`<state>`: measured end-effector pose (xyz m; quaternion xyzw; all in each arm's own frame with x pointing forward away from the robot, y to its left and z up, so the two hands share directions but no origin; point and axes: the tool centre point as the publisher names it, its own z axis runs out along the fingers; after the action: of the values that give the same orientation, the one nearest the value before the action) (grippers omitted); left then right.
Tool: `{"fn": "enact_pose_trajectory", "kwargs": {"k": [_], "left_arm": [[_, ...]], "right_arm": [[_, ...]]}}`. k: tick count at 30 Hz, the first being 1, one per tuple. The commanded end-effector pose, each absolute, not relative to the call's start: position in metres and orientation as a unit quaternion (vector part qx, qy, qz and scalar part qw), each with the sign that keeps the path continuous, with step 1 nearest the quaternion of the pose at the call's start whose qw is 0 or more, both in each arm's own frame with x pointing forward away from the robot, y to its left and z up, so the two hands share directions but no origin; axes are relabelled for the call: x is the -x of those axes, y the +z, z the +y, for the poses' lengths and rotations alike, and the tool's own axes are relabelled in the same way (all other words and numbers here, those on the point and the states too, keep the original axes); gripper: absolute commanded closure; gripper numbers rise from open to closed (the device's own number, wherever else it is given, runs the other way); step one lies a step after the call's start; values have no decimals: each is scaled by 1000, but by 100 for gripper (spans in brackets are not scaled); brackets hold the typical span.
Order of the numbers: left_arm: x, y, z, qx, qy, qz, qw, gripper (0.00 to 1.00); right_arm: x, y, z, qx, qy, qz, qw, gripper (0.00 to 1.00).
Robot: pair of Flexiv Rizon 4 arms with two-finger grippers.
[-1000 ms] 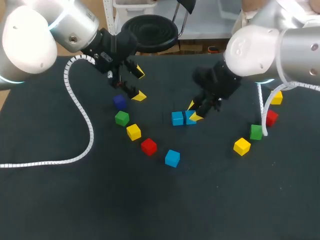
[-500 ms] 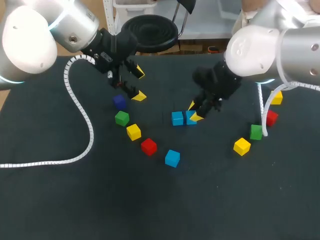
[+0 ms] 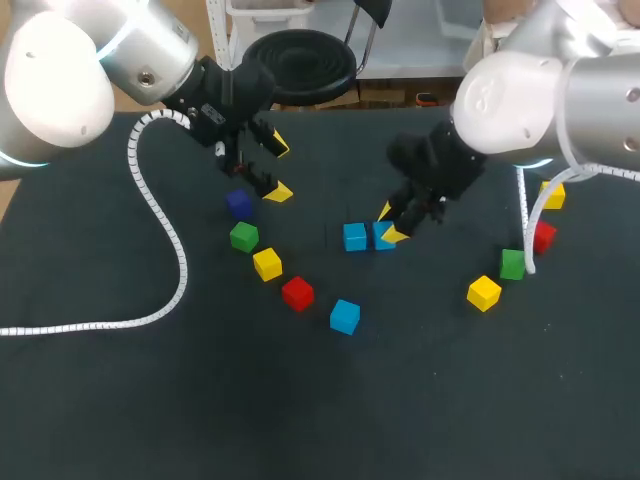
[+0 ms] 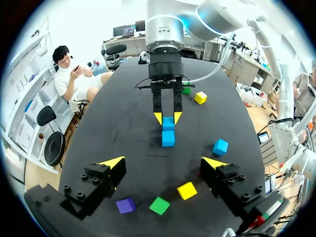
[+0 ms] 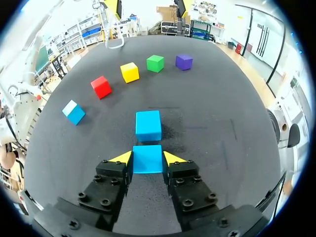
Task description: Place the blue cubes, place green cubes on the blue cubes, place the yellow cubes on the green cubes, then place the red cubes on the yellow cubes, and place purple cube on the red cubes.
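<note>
Three blue cubes [image 3: 354, 237] [image 3: 345, 316] [image 3: 377, 238], one gripped by right end effector [image 3: 388, 223], left end effector [image 3: 278, 167] open, one purple cube [image 3: 238, 204]

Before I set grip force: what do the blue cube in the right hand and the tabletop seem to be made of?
Blue cube: rigid, probably painted wood or hard plastic; flat even colour, crisp edges, no glare. Tabletop: black, matte, perhaps a rubber or felt mat; faintly grainy, no reflections.

Bright even light (probably from overhead), faint shadow by a blue cube [image 5: 148, 126], sheen on the left arm [image 3: 60, 75]
</note>
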<state>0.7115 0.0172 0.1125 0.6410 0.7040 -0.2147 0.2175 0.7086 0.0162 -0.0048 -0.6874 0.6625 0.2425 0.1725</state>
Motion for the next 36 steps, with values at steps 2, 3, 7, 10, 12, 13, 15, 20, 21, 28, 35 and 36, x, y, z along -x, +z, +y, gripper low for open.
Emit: {"fn": "enact_pose_trajectory", "kwargs": {"k": [2,3,7,10,12,13,15,20,21,28,35,36], "left_arm": [[-713,113,17,-641,-214,704,215,0],[-713,113,17,-641,-214,704,215,0],[-713,113,17,-641,-214,704,215,0],[-713,113,17,-641,-214,704,215,0],[-713,113,17,-641,-214,704,215,0],[-713,113,17,-641,-214,704,215,0],[-713,113,17,-641,-214,704,215,0],[-713,113,17,-641,-214,704,215,0],[-713,113,17,-641,-214,704,215,0],[-713,113,17,-641,-214,704,215,0],[-713,113,17,-641,-214,704,215,0],[-713,113,17,-641,-214,704,215,0]], "right_arm": [[-709,-6,18,688,243,661,175,100],[-710,-6,18,689,243,660,175,100],[-711,-6,19,690,243,659,175,100],[-710,-7,20,690,244,659,173,100],[-710,-8,18,689,245,660,173,100],[-710,-8,18,689,245,660,173,100],[-709,-9,17,688,245,661,172,100],[-709,-9,16,687,246,662,171,100],[-709,-9,16,687,245,662,171,100],[-709,-9,16,687,246,662,172,100],[-707,-8,15,687,246,661,174,100],[-707,-7,15,688,246,660,175,100]]}}
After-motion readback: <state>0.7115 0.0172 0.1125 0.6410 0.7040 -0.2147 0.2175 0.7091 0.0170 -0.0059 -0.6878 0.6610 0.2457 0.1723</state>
